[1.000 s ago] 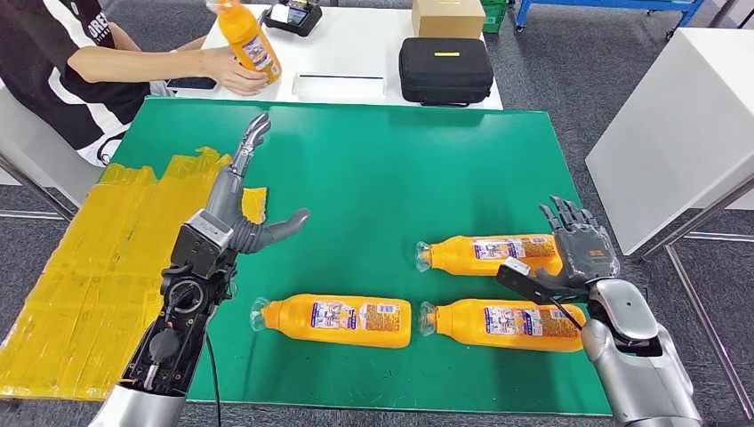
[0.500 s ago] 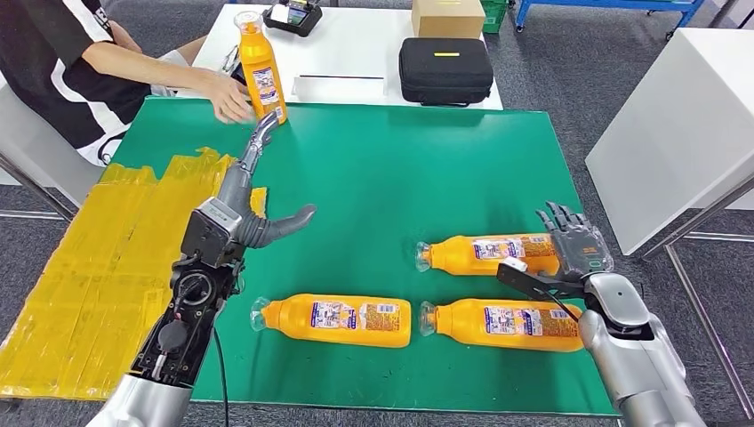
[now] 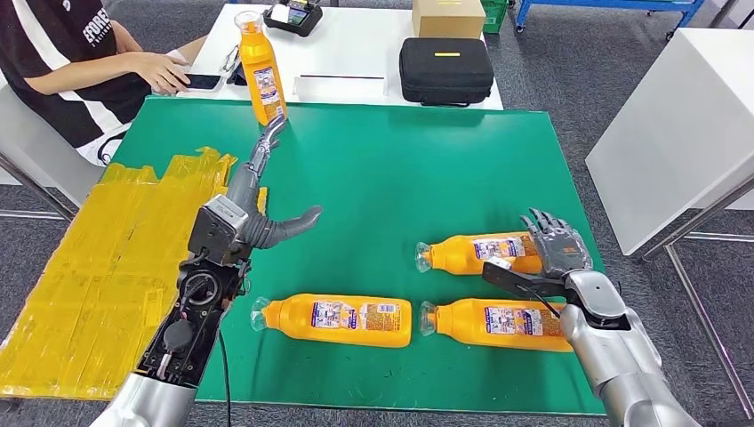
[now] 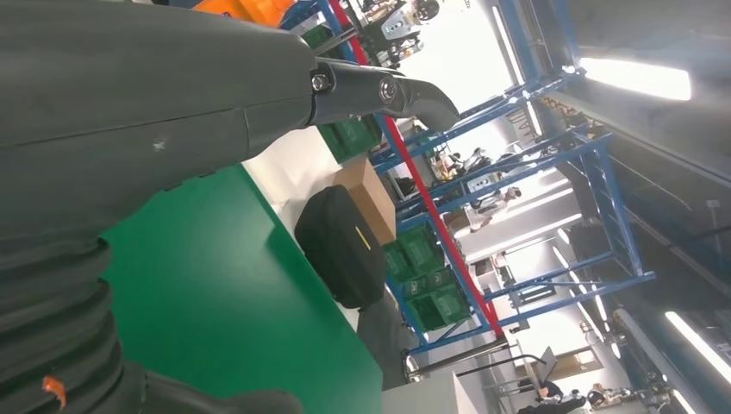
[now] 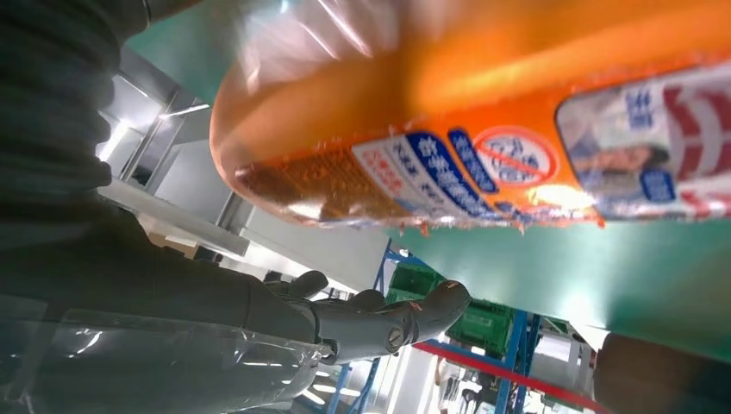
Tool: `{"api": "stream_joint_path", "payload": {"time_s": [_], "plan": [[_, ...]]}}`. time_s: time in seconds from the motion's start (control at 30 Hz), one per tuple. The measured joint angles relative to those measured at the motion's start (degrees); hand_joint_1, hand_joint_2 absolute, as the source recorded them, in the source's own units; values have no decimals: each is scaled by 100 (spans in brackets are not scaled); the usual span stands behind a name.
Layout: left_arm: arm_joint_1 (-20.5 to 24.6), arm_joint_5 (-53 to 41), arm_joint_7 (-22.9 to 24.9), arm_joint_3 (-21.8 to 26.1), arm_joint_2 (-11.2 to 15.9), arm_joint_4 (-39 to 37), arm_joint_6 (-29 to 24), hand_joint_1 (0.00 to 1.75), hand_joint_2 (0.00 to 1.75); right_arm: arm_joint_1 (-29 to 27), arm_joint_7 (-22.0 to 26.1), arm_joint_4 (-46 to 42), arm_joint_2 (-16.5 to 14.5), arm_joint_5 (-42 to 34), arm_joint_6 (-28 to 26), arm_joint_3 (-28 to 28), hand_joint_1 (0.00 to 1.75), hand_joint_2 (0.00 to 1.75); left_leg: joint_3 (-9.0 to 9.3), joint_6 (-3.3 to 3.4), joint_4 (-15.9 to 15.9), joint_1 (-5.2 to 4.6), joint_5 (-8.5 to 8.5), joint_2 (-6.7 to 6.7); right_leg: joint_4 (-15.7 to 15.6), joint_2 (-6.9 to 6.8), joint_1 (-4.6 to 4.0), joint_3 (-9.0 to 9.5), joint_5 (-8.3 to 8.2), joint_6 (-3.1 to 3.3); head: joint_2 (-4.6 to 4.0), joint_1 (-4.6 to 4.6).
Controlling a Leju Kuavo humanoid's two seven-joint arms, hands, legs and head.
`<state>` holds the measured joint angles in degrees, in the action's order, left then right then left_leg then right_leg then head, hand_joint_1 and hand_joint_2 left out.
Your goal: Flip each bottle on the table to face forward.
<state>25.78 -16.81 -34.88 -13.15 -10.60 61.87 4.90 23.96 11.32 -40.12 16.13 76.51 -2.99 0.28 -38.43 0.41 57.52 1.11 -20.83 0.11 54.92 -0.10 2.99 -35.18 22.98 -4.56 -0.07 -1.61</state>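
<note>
One orange bottle point(image 3: 260, 67) stands upright at the far edge of the green mat point(image 3: 400, 169). Three more lie on their sides near the front: one in the middle point(image 3: 338, 320), one at the right rear point(image 3: 476, 253) and one at the right front point(image 3: 498, 322). My left hand point(image 3: 255, 203) is open above the mat's left part, its fingers stretched toward the upright bottle without touching it. My right hand point(image 3: 553, 253) is open over the base ends of the two right bottles, its wrist camera between them. The right wrist view shows a bottle point(image 5: 483, 129) very close to my spread fingers point(image 5: 345, 319).
A person point(image 3: 80, 62) sits at the far left, one hand on a phone on the white table point(image 3: 356, 44). That table also carries a black case point(image 3: 445, 69) and a cardboard box point(image 3: 447, 16). Yellow tape point(image 3: 98, 258) covers the surface left of the mat. Another white table point(image 3: 685, 116) stands at the right.
The person set the bottle upright at the mat's far edge, let go and drew the hand back. My left hand shifted slightly right. My right hand moved down, closer over the right bottles.
</note>
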Motion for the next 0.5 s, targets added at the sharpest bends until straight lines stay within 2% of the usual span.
{"api": "stream_joint_path", "payload": {"time_s": [0.2, 0.33, 0.5], "plan": [[12, 66, 4, -1, -8, -69, 0, 0, 175, 176, 140, 343, -116, -67, -22, 49, 3, 175, 0, 0, 0, 0, 0, 1, 0, 0, 0, -1, 0, 0, 0, 1], [49, 124, 2, -2, -28, -157, 0, 0, 175, 337, 139, 666, -195, -114, 179, 78, 175, 175, 2, 0, 0, 0, 0, 1, 0, 0, 0, 0, 0, 0, 0, 0], [85, 185, 2, -7, -44, -246, 0, 0, 175, 555, 29, 1022, -201, -124, 500, 142, 175, 175, 10, 0, 1, 0, 0, 2, -1, 0, 1, 4, 0, 0, 0, 2]]}}
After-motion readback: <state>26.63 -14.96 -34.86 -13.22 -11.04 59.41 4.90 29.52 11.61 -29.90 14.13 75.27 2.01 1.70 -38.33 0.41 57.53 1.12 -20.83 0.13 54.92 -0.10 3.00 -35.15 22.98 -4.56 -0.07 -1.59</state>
